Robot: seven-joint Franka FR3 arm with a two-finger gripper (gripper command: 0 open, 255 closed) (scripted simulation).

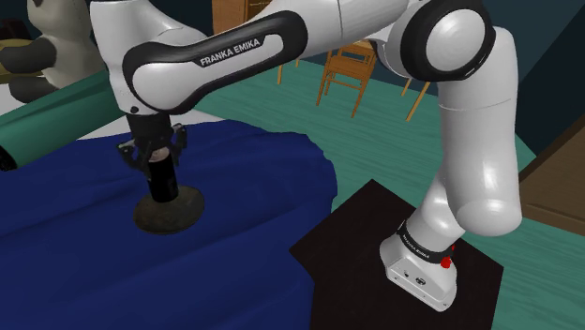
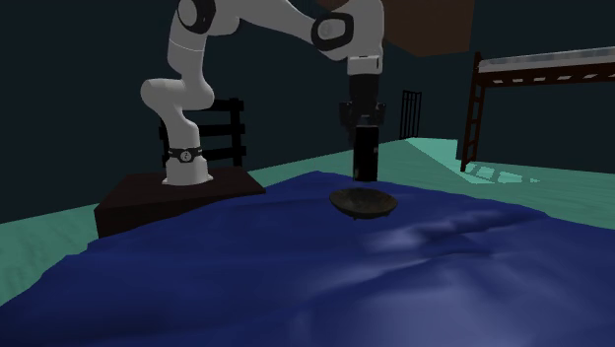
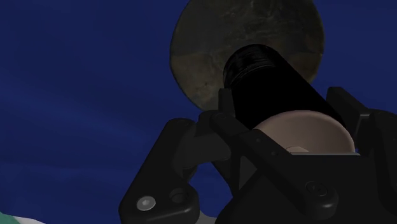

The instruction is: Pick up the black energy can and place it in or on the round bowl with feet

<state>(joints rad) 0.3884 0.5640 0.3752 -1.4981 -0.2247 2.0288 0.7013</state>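
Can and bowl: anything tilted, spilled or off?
Nothing stands out. The can hangs upright, clasped in the pincer, over the bowl and apart from it. The bowl sits level on the blue cloth.

A: What covers the surface?
B: A dark blue cloth point(image 1: 84, 225), rumpled, filling the lower left of the shoulder view
A: And the floor?
B: A teal floor point(image 1: 375, 150), with a wooden chair point(image 1: 349, 73) at the top middle
A: And the second exterior view?
B: A bunk bed point(image 2: 552, 61) at the upper right and a black railing point(image 2: 232, 123) left of middle. There is a dark wall point(image 2: 69, 89) behind, and the light is dim
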